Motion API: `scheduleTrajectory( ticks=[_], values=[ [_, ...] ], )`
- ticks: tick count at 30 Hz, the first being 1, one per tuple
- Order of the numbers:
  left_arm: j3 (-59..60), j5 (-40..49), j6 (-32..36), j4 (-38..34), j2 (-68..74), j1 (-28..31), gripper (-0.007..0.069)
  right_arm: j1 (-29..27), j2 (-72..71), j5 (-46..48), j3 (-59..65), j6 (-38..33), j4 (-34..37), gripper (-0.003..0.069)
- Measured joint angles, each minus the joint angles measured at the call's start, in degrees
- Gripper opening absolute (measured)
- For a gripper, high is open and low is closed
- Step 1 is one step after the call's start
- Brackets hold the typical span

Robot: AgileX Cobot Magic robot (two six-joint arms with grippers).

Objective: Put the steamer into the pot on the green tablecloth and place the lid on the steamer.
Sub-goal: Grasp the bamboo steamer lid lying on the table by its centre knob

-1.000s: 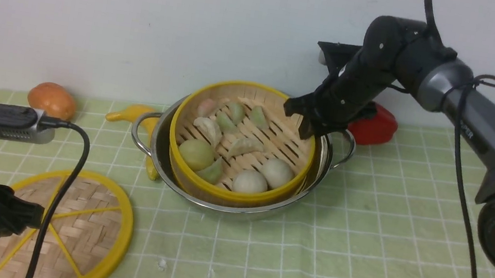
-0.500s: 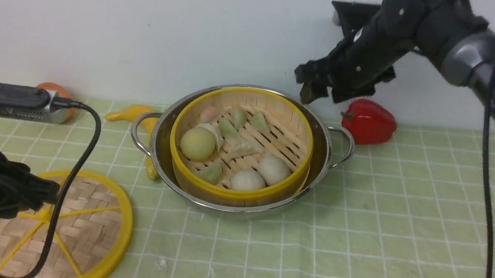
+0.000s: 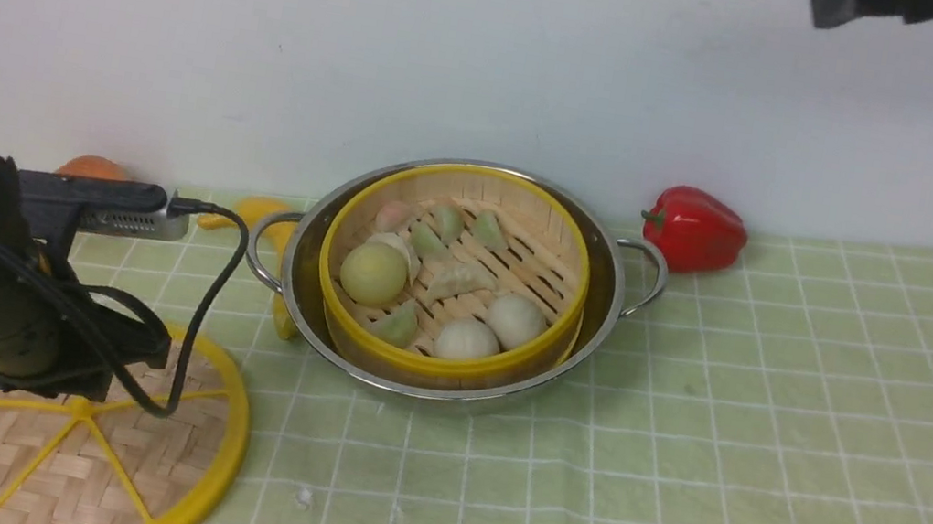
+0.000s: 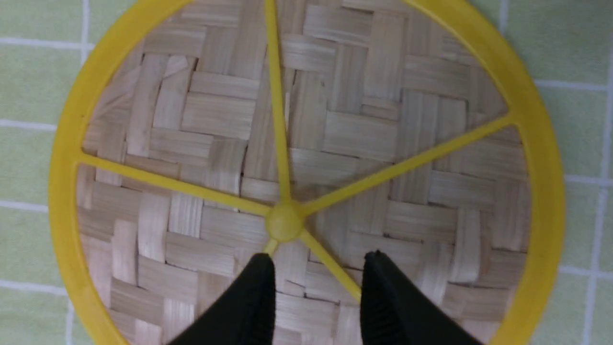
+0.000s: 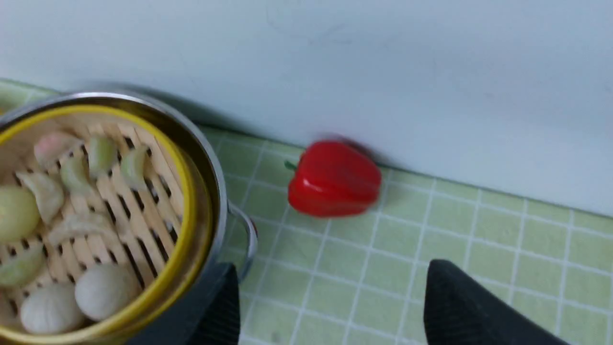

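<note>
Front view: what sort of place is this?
Likely a lab tabletop staged as a kitchen: green tablecloth against a bare wall, a pot holding a steamer of dumplings, a red pepper.

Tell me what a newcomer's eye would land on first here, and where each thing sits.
The yellow-rimmed steamer, full of dumplings, sits inside the pot at the middle of the green tablecloth. A red pepper lies at the back, right of the pot. At the near left the lid lies flat on the cloth, the left gripper open above it.
</note>
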Motion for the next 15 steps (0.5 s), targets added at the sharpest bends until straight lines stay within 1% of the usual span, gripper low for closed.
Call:
scheduleTrajectory(
  ticks=[1, 4, 8, 12, 15],
  values=[
    [0.0, -0.3, -0.3, 0.1, 0.2, 0.1, 0.0243, -0.1, -0.6, 0.0, 1.3, -0.1, -0.1, 0.0501],
    [0.0, -2.0, -1.5, 0.3, 3.2, 1.8, 0.0243, -1.7, -11.2, 0.1, 11.9, -1.6, -1.0, 0.0501],
    [0.0, -4.0, -1.7, 0.3, 5.6, 1.9, 0.0243, -3.2, -19.0, 0.3, 19.9, -2.0, -1.9, 0.0501],
    [0.0, -6.5, -1.7, 0.3, 7.6, 1.9, 0.0243, -3.5, -23.6, 0.4, 24.2, -2.0, -3.2, 0.0501],
    [-0.2, -6.7, -2.6, 0.3, 8.5, 1.9, 0.0238, -3.5, -25.5, 0.6, 25.3, -2.0, -3.2, 0.0501]
  ],
)
